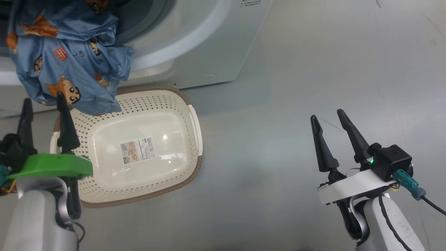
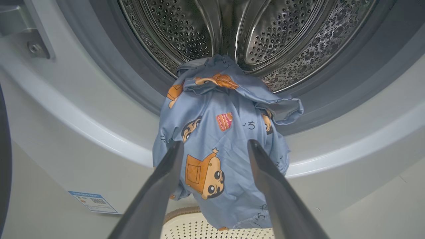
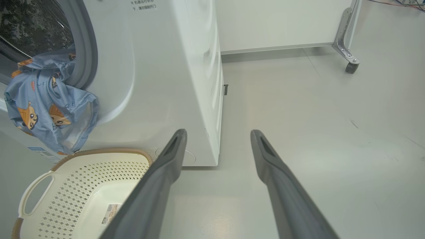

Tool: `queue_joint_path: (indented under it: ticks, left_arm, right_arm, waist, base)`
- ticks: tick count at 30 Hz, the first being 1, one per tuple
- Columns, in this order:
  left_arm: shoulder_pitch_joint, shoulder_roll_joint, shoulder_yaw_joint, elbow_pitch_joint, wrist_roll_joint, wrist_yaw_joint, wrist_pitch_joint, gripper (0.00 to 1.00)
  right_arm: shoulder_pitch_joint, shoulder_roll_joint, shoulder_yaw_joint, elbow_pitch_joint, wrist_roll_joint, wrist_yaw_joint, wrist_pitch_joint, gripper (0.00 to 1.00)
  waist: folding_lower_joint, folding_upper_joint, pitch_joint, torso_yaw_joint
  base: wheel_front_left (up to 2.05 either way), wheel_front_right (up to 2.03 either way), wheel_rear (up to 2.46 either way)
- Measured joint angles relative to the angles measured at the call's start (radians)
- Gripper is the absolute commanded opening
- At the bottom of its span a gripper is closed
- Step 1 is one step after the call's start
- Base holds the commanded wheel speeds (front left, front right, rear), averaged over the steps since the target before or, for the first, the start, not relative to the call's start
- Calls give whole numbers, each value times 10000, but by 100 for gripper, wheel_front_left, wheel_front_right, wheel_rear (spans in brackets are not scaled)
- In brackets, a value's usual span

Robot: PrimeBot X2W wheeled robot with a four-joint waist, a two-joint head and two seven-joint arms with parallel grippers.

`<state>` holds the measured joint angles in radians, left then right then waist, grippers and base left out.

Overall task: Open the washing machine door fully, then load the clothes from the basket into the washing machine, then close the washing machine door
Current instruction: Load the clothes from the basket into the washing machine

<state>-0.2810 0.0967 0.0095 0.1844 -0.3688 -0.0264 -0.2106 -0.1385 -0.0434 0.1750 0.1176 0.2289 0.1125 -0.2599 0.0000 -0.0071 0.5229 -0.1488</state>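
The washing machine (image 1: 216,45) stands with its mouth uncovered, and the steel drum (image 2: 282,33) shows inside. A dark sliver at the left edge of the left wrist view is the washing machine door (image 2: 2,149), swung aside. The light-blue printed clothes (image 1: 69,59) hang half out over the grey gasket, and their lower end dangles just above the basket (image 1: 156,104), whose bottom is bare. My left gripper (image 1: 43,99) is open just in front of the hanging cloth (image 2: 215,149), holding nothing. My right gripper (image 1: 327,114) is open and empty over the floor to the right.
A metal hinge plate (image 2: 33,46) sits on the machine's front left. A blue sticker (image 2: 93,201) is low on the front panel. A frame leg on a caster (image 3: 348,63) stands at the far right by a white wall. Grey floor (image 1: 278,139) spreads right of the basket.
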Motion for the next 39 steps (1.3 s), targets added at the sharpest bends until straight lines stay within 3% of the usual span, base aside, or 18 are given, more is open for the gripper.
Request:
queue_joint_path:
  ticks: [19,32,33,35,36,37,38,39]
  left_arm:
    - [-2264,851,527,1689,-44,-46,506,100]
    - [-3364,844,610,2591,-217,-96,165,100]
    - [-3387,846,617,2646,-217,-96,138,93]
    - [-3434,838,629,2757,-217,-96,56,52]
    - [-3457,834,631,2819,-217,-98,17,44]
    - [-3479,830,629,2876,-217,-100,-19,17]
    - [-3503,811,617,2915,-215,-148,-27,1]
    - [-3518,765,610,2941,-217,-176,-54,0]
  right_arm:
    - [-1114,-2,531,-236,174,-196,-2,100]
    - [-1253,-4,926,-104,234,-228,-2,100]
    - [-1264,-4,941,-96,234,-230,-2,100]
    - [-1288,-4,970,-79,236,-240,-2,100]
    - [-1298,-4,980,-79,238,-265,-2,100]
    - [-1306,-4,982,-77,249,-270,-2,100]
    - [-1312,-4,984,-73,249,-272,-2,100]
    - [-1315,-4,984,-63,251,-274,-2,100]
  waist:
    - [0,0,2061,-978]
    - [0,0,2293,-1131]
    - [1,0,2289,-1136]
    - [0,0,2279,-1145]
    - [0,0,2273,-1150]
    - [0,0,2267,-1154]
    - [1,0,2258,-1156]
    - [0,0,2248,-1156]
  base:
    - [0,0,0]
    - [0,0,0]
    - [0,0,0]
    - [0,0,0]
    - [0,0,0]
    - [0,0,0]
    - [0,0,0]
    - [0,0,0]
